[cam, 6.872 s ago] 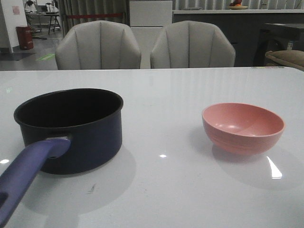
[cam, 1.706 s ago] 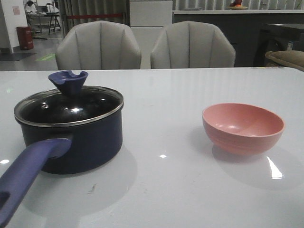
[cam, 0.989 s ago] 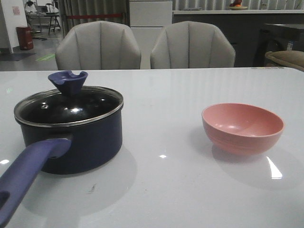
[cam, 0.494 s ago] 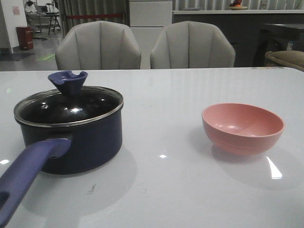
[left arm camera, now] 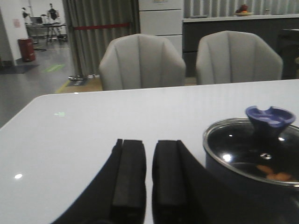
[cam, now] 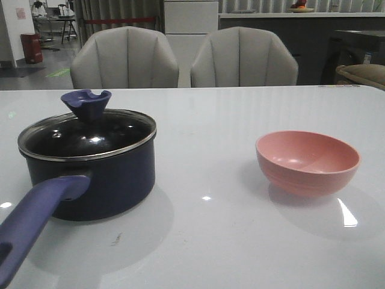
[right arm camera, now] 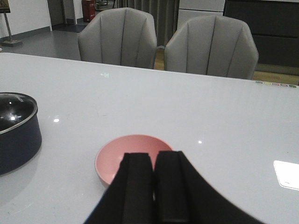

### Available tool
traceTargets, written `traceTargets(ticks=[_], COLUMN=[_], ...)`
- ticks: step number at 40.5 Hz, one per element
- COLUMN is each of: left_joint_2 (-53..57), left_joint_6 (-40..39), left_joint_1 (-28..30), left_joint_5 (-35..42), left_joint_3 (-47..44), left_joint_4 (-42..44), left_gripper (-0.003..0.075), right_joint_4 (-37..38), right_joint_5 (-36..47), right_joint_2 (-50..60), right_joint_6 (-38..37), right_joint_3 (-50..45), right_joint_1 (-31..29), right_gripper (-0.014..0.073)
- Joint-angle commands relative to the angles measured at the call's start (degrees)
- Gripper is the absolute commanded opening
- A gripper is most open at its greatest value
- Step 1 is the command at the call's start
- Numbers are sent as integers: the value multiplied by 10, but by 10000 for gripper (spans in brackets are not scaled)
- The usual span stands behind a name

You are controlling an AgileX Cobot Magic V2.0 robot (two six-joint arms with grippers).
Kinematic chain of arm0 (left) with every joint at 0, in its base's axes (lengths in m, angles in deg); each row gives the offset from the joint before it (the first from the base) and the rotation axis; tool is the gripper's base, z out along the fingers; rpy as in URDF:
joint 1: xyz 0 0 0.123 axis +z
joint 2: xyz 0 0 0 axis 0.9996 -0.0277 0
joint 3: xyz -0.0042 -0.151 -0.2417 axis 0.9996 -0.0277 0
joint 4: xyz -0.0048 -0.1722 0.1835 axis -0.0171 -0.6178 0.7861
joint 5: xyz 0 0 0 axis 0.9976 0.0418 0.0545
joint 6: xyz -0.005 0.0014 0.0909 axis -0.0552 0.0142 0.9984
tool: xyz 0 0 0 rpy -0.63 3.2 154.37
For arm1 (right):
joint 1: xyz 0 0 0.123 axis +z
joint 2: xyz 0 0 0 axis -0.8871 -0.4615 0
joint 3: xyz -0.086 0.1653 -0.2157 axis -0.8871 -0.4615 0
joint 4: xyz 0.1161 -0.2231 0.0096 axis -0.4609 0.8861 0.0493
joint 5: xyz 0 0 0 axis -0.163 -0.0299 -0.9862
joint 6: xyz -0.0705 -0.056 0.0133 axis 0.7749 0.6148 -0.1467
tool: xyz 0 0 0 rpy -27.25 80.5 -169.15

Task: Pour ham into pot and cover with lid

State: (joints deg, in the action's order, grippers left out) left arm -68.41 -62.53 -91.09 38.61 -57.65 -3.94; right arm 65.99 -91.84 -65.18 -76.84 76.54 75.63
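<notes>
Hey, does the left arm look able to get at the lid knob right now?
Probably yes. The left gripper sits beside the pot, holding nothing, and the blue knob stands exposed atop the lid with nothing over it.

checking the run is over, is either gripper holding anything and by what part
Nothing is held. The left gripper and right gripper have fingers together and empty; the lid sits on the pot.
</notes>
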Motion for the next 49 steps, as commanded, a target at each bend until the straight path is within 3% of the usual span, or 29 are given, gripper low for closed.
traceTargets(ticks=[1, 49], left_joint_2=[-6, -6], left_joint_6=[-1, -1], left_joint_1=[24, 27], left_joint_5=[96, 90], left_joint_3=[-13, -12], left_joint_4=[-6, -6], left_gripper=[133, 133], right_joint_4=[-3, -3], right_joint_5=[48, 48], right_joint_2=[-5, -5], right_joint_6=[6, 6], right_joint_3=[16, 16], right_joint_1=[-1, -1], right_gripper=[150, 150])
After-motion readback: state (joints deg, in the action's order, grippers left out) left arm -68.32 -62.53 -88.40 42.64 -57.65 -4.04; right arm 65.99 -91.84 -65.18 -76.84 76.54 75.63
